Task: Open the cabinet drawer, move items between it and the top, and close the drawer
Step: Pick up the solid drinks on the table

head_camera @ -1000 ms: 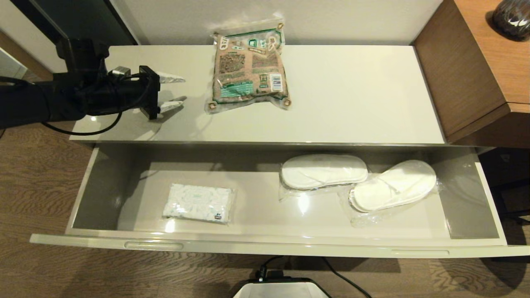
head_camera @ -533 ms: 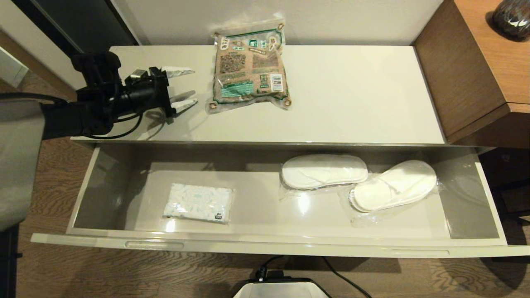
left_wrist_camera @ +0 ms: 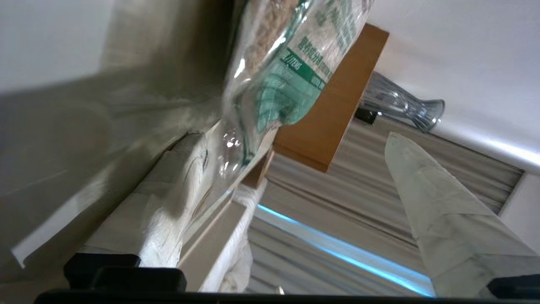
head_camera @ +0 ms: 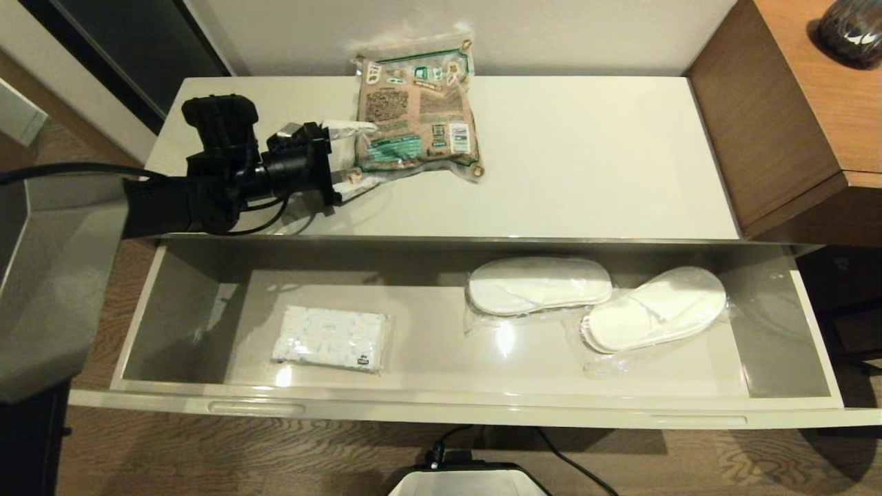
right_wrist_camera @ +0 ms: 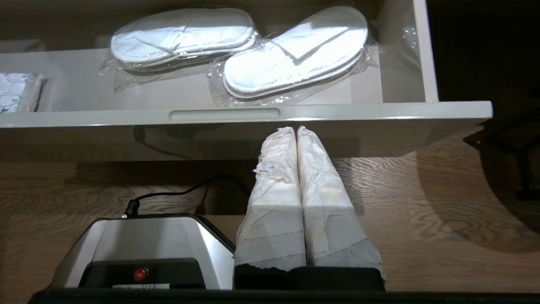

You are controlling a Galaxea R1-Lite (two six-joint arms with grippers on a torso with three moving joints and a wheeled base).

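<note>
The cabinet drawer (head_camera: 441,413) stands pulled out. Inside it lie the small white tissue pack (head_camera: 329,337) on the left and two wrapped pairs of white slippers (head_camera: 539,284) (head_camera: 654,308) on the right. On the cream-white top (head_camera: 586,158) the brown-and-green pouch (head_camera: 413,110) lies flat against the back wall. My left gripper (head_camera: 356,154) is open and low over the top, its fingers either side of the pouch's near-left corner. In the left wrist view the pouch's clear edge (left_wrist_camera: 236,139) lies against one finger (left_wrist_camera: 168,202). My right gripper (right_wrist_camera: 295,128) is shut and empty, below the drawer's front (right_wrist_camera: 379,114).
A brown wooden desk (head_camera: 778,124) with a dark vase (head_camera: 854,27) borders the top on the right. The robot's base (right_wrist_camera: 143,240) and its cable lie on the wooden floor (head_camera: 689,461) in front of the drawer. A dark panel (head_camera: 138,48) stands at the back left.
My left arm has moved right along the top, from well clear of the pouch to its left edge. Its fingers stayed open. The items in the drawer have not moved.
</note>
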